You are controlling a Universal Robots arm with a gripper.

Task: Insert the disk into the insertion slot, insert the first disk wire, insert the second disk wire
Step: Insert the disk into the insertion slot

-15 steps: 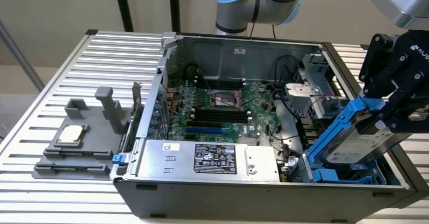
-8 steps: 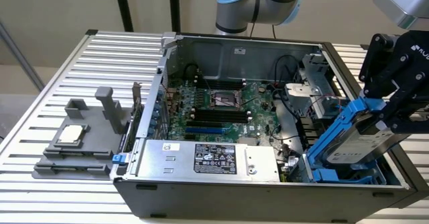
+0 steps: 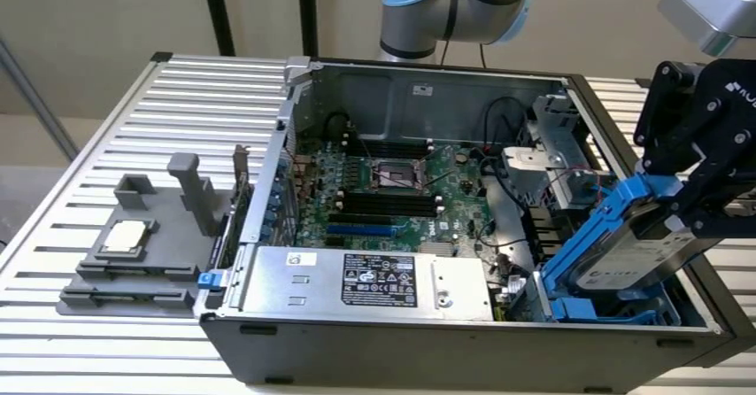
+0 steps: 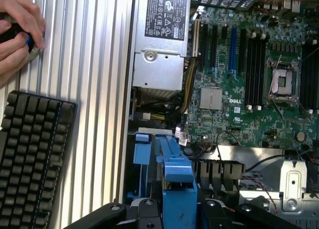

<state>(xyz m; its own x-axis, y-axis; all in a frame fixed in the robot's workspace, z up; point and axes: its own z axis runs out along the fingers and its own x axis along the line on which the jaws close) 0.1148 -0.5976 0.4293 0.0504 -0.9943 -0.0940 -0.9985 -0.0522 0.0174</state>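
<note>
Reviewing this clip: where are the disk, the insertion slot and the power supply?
disk (image 3: 629,264): exterior view, on its white label.
insertion slot (image 3: 605,311): exterior view, on the blue plastic at its bottom.
power supply (image 3: 378,280): exterior view, on its black label.

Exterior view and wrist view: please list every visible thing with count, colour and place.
table: one, silver, under everything
computer case: one, dark grey, open, on table
motherboard: one, green, inside case
power supply: one, silver, inside case
insertion slot: one, dark grey, blue latches, case corner, exterior view's right
disk: one, silver-grey, blue carrier, tilted over insertion slot
fixture block: one, grey, exterior view's left
keyboard: one, black, on table
hand: one, beside keyboard
robot arm: one, silver and blue, behind case
end effector: one, black, shut on disk
</note>
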